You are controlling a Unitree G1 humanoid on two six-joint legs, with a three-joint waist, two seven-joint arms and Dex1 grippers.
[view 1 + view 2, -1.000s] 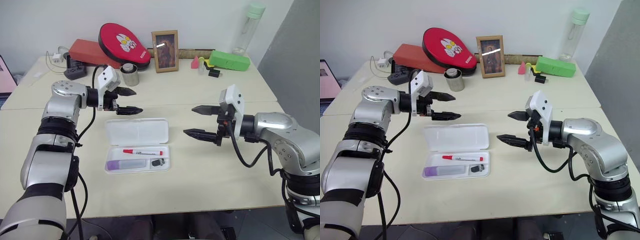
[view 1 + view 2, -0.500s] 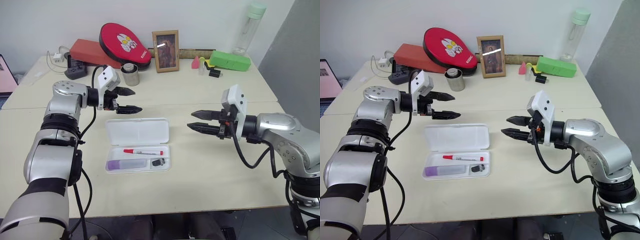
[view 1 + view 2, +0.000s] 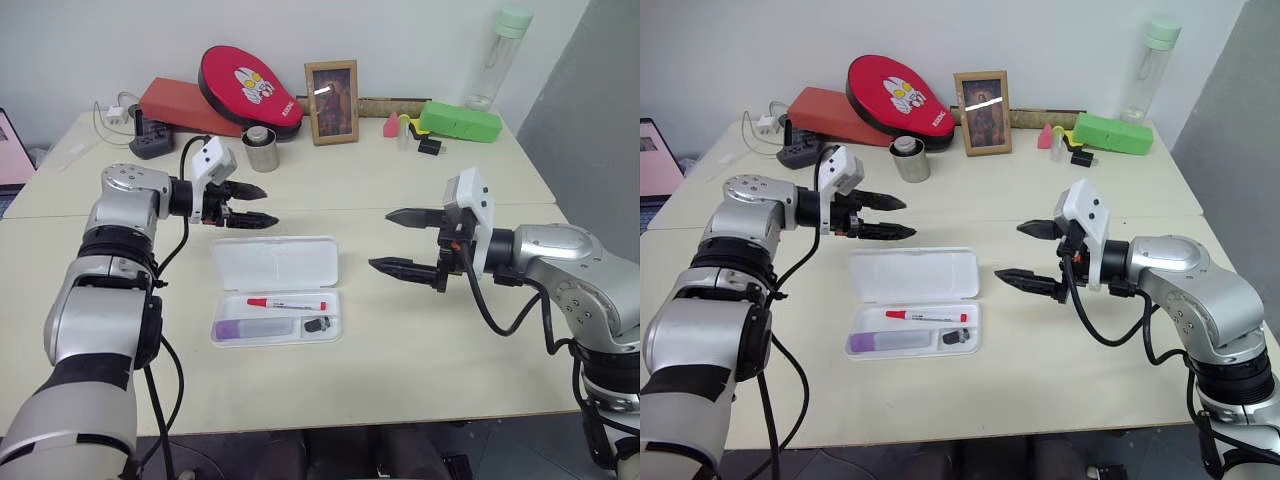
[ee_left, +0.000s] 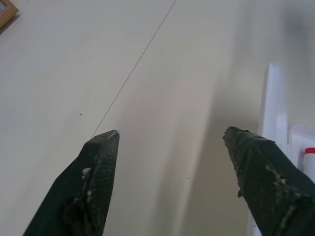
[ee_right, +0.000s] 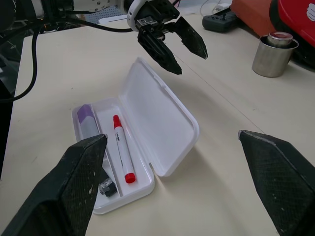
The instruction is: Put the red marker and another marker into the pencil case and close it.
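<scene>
Right wrist view—purple marker (image 5: 88,119) beside red marker (image 5: 121,148) inside pencil case (image 5: 162,118).

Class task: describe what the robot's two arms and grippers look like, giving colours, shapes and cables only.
Both arms are rounded silver-grey shells joined by black bands, with a loose black cable looping along each. The left gripper and right gripper each have a white boxy housing at the wrist and two black, tapering, pointed fingers with a rough, speckled surface.

Bright, even indoor light; soft shadows on the table (image 3: 400,330); glare streak across the picture frame (image 3: 331,89)
</scene>
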